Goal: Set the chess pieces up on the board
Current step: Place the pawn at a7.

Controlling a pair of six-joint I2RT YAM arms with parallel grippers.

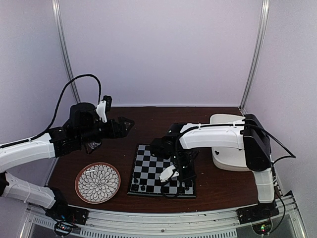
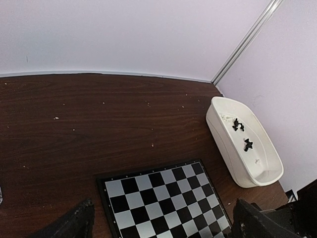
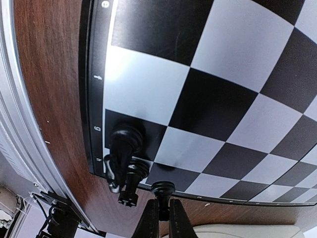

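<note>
The board [image 1: 153,163] lies flat near the table's front, with a few black chess pieces [image 1: 136,180] standing along its near rows. My right gripper [image 1: 186,179] hangs low over the board's near right corner. In the right wrist view it [image 3: 163,207] is shut on a small black piece [image 3: 163,189], held by its stem just above the board's edge [image 3: 97,79]. Two more black pieces [image 3: 126,141] stand on corner squares beside it. My left gripper [image 1: 125,126] is open, raised over the table behind and left of the board [image 2: 158,198], nothing between its fingers [image 2: 72,223].
A white rectangular tub [image 1: 225,153] sits right of the board; two black pieces [image 2: 238,125] lie inside its walls [image 2: 223,134]. A round flower-patterned plate [image 1: 79,174] rests left of the board near the front edge. Pale walls close in the back and sides.
</note>
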